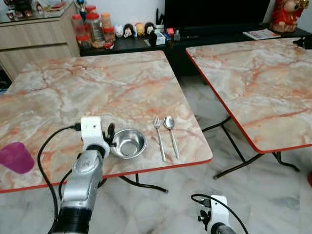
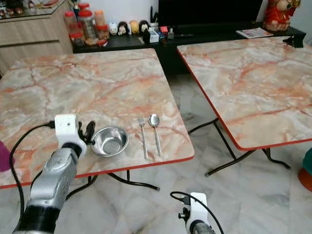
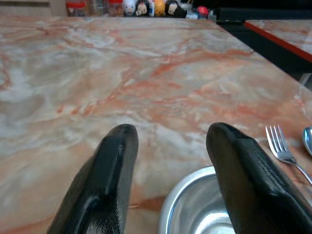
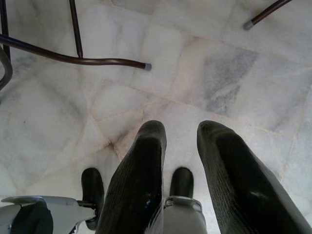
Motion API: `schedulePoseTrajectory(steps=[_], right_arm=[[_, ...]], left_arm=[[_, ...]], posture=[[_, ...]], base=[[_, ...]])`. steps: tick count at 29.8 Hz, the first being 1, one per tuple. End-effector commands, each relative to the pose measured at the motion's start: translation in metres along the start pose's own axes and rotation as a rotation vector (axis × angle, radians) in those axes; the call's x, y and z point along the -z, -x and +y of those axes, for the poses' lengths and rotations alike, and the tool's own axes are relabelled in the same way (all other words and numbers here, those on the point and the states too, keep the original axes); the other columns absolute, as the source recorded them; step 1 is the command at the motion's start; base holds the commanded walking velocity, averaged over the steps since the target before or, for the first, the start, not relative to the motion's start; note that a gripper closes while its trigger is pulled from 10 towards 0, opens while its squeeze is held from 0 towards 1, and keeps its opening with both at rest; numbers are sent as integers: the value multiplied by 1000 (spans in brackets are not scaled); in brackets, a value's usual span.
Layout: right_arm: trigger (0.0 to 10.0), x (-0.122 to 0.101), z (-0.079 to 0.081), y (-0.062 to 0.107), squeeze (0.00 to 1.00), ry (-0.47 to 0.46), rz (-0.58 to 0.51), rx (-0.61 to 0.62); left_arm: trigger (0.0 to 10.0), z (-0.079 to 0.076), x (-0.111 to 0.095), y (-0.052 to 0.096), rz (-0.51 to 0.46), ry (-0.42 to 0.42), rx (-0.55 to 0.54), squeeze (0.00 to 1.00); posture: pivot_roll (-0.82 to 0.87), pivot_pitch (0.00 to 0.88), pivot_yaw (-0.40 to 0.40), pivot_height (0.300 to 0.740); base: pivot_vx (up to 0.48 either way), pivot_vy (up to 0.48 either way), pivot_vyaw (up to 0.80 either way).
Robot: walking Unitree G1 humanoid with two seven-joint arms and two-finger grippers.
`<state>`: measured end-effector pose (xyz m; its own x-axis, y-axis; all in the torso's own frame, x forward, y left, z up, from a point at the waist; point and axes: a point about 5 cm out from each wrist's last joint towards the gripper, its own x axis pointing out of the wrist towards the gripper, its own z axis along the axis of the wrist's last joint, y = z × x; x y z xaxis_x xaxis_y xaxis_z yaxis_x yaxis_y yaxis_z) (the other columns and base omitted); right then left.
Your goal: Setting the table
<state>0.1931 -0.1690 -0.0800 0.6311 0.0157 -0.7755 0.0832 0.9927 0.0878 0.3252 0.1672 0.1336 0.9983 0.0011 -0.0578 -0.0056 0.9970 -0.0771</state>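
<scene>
On the near marble table (image 1: 97,83) a steel bowl (image 1: 128,143) stands close to the front edge. It is empty and upright. Just to its right lie a fork (image 1: 159,137) and a spoon (image 1: 171,133), side by side and parallel, with their heads pointing away from the robot. They are near each other but do not touch, and the fork is between the bowl and the spoon.

The left gripper (image 1: 111,135) is at the left side of the bowl, low over the table. Its two black fingers (image 3: 109,175) are apart, with a clear gap between them. In the left wrist view one finger stands over the bowl's rim and the other over the bare tabletop beside it. I cannot tell if a finger touches the rim. Nothing is held between the fingers.

A purple cup (image 1: 15,157) is at the left edge of the table, well apart from the bowl.

The right gripper (image 4: 178,165) hangs low beside the robot, over the pale tiled floor (image 4: 219,73), idle. Its fingers are a little apart and hold nothing. The dark metal table legs (image 4: 73,53) are near it.

A second marble table (image 1: 258,87) stands to the right, with a gap between the two tables. Behind them a low dark shelf (image 1: 126,45) carries jars (image 1: 92,27) and small figurines (image 1: 134,30).
</scene>
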Motion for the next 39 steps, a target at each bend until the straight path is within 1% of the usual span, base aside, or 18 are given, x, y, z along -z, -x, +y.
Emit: schedulePoseTrajectory(steps=[1,5,7,8,10,13,14,19,22,25,30,34,36,39], right_arm=[[10000,0,-1,0,0,-12,-3,8],[10000,0,-1,0,0,-10,-3,8],[10000,0,-1,0,0,-7,-2,7],[10000,-1,-1,0,0,-8,-3,6],[10000,-1,0,0,0,-9,-4,2],[10000,-1,1,0,0,-7,-2,-4],[10000,0,1,0,0,-3,1,-8],[10000,1,2,0,0,0,3,-9],[10000,0,2,0,0,-2,1,-9],[10000,0,2,0,0,-6,-1,-9],[10000,0,2,0,0,-12,-1,-9],[10000,1,2,0,0,-14,0,-7],[10000,2,2,0,0,-17,2,-6],[10000,2,1,0,0,-19,3,-3]], left_arm=[[10000,3,7,-3,49,-14,-6,1000],[10000,2,7,-5,69,-2,-1,1000],[10000,1,9,-6,91,14,24,1000],[10000,4,14,-6,122,-21,20,0],[10000,10,22,-5,160,-35,6,0],[10000,12,23,-5,148,-31,3,0],[10000,14,26,-4,170,-39,-1,0],[10000,18,33,-2,222,-33,-6,0],[10000,18,34,-2,236,-2,23,0],[10000,21,37,-1,250,-21,20,0],[10000,23,37,0,255,-15,24,0],[10000,24,38,2,278,-22,58,0],[10000,22,39,3,291,-20,95,0],[10000,22,39,3,292,-23,106,0]], posture=[[80,0,29,740],[77,0,33,740],[77,0,33,740],[71,0,36,740],[69,0,38,740],[71,0,37,740],[74,0,36,740],[76,0,36,740],[76,0,36,740],[80,0,35,740],[83,0,36,740],[85,0,37,740],[84,0,38,740],[84,0,39,740]], base=[[0,0,0],[0,0,0],[0,0,0],[0,0,0],[0,0,0],[0,0,0],[0,0,0],[0,0,0],[0,0,0],[0,0,0],[0,0,0],[0,0,0],[0,0,0],[0,0,0]])
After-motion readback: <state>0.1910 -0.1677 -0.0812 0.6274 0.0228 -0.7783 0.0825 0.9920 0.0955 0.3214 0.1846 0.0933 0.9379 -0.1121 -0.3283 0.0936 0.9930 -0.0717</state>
